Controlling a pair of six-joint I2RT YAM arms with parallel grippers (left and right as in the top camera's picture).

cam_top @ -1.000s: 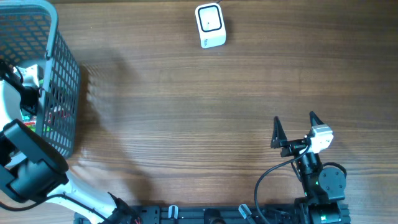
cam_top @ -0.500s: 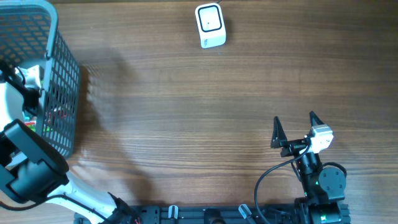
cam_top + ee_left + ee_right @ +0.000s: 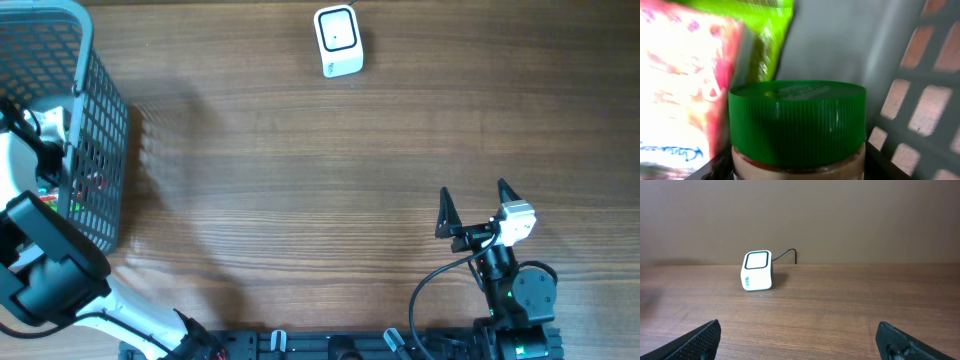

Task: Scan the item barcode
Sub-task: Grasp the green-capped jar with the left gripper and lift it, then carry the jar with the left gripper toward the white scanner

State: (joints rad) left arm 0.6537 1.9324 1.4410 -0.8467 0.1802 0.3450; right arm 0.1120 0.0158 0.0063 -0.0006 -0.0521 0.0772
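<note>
Wood table point(image 3: 300, 180) carries a white scanner point(image 3: 338, 41), well ahead of the right gripper point(image 3: 473, 190), slightly to its left. Grey mesh basket point(image 3: 104, 130) stands far to that gripper's left.

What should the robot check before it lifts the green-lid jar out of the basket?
1. Jar sits between the fingers of the left tool: ok.
2. Left tool gripping the jar firmly: cannot tell.
3. Jar's barcode side known: cannot tell, label hidden.
4. Pink packet not touching the jar: cannot tell.
5. Scanner standing on the table, nothing blocking it: ok.
6. Right tool open, away from the scanner: ok.
</note>
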